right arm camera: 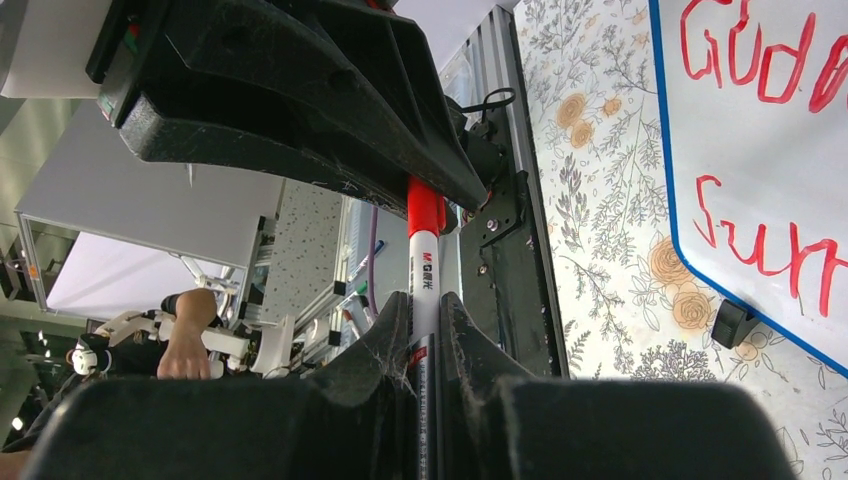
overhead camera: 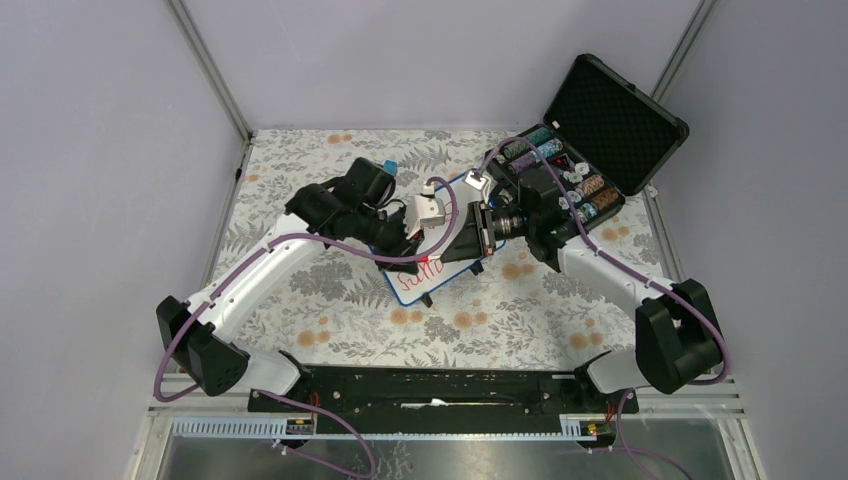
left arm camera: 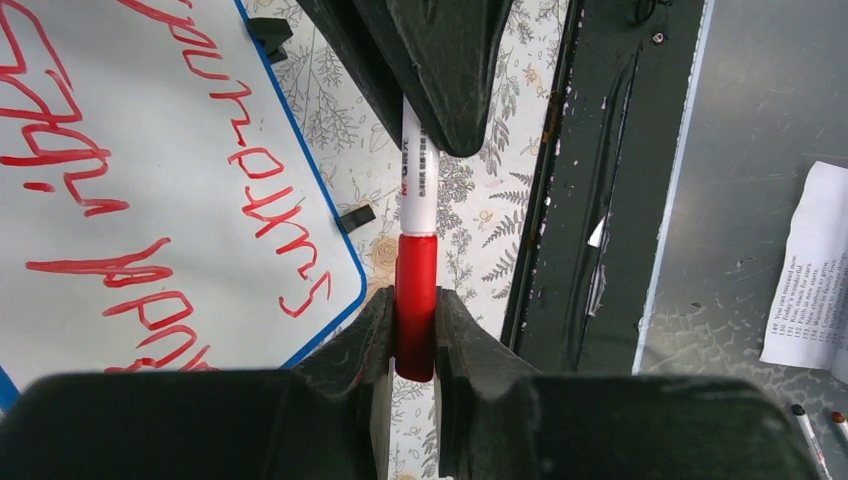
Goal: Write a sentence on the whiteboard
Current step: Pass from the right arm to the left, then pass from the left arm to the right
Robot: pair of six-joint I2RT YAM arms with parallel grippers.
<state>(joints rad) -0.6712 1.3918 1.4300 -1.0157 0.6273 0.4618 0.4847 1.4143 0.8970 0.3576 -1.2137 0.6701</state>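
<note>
The whiteboard [overhead camera: 425, 290] with its blue rim lies on the floral cloth at mid-table, partly hidden under both grippers. Its red sentence [left arm camera: 265, 195] runs in two lines and also shows in the right wrist view, sentence [right arm camera: 760, 60]. A marker hangs level between the two grippers, high above the whiteboard. My left gripper [left arm camera: 415, 300] is shut on the marker's red cap [left arm camera: 416, 275]. My right gripper [right arm camera: 425, 305] is shut on the white barrel [right arm camera: 424, 270], and the cap [right arm camera: 424, 205] sits against the barrel's end. Left gripper [overhead camera: 415, 250] and right gripper [overhead camera: 462, 240] face each other.
An open black case [overhead camera: 600, 120] holding poker chips stands at the back right. The black base rail [overhead camera: 440, 385] runs along the near edge. A printed paper sheet [left arm camera: 812, 270] lies on the metal shelf beyond it. A small blue object [overhead camera: 389, 166] sits behind the left arm.
</note>
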